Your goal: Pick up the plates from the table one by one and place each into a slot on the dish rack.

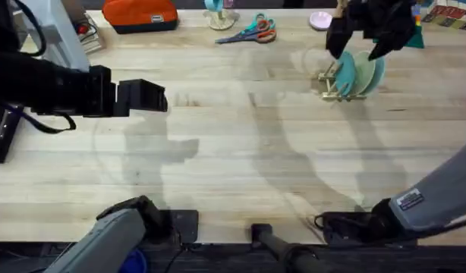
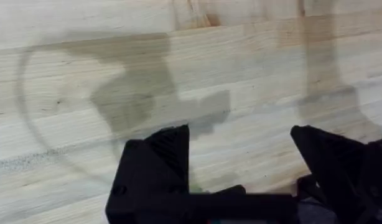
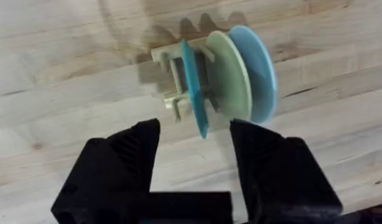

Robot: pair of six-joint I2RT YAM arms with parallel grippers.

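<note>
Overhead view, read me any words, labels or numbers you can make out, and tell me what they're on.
Nothing is readable.
White label on the right arm's grey sleeve: print too small and blurred to read.
Colourful boxes at the table's far right corner: markings blurred.

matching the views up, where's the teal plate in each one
Overhead: the teal plate stands on edge in the dish rack, upper right, under the right end effector.
Left wrist: not in it.
Right wrist: teal plate upper centre, beyond the open fingers.
Shared landmark: the green plate next to it.
</note>
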